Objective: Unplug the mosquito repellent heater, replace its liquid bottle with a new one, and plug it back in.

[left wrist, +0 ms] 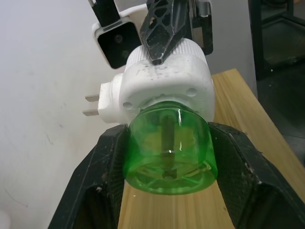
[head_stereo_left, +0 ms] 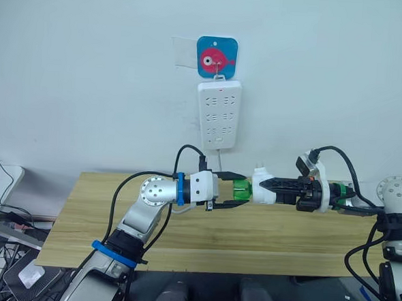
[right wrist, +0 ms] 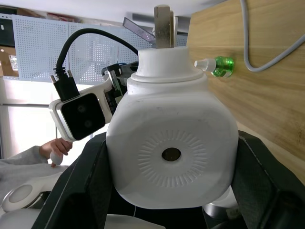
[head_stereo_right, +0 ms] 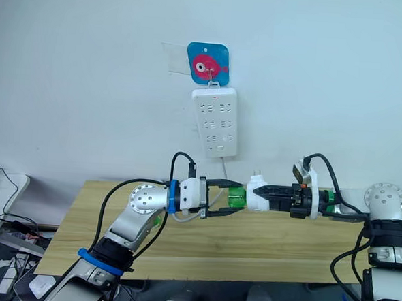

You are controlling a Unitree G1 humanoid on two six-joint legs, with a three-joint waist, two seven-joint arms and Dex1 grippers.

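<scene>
- i see the wooden table (head_stereo_left: 304,245) running wide under both arms, its near edge and left end bare, with free surface in front of the grippers.
- the white power strip (head_stereo_left: 218,115) hangs on the wall above the table's far edge, under a blue fish hook plate (head_stereo_left: 215,56); its cable drops toward the table, and there is open wall on either side.
- my right gripper (head_stereo_right: 266,193) reaches in from the right and is clamped on the mosquito repellent heater (head_stereo_right: 255,195), one black finger on each side of its white body.
- the heater is held in the air above the table's middle, below the strip and well apart from it, prongs pointing at the wall.
- my left gripper (head_stereo_left: 234,190) comes from the left with its fingers (left wrist: 238,167) around the green liquid bottle (left wrist: 169,150); they look pressed to its sides.
- the bottle is seated in the heater's underside, so the two grippers meet nearly tip to tip.
- a second green bottle (right wrist: 220,66) with a white tip stands upright on the table beside the grey cable.
</scene>
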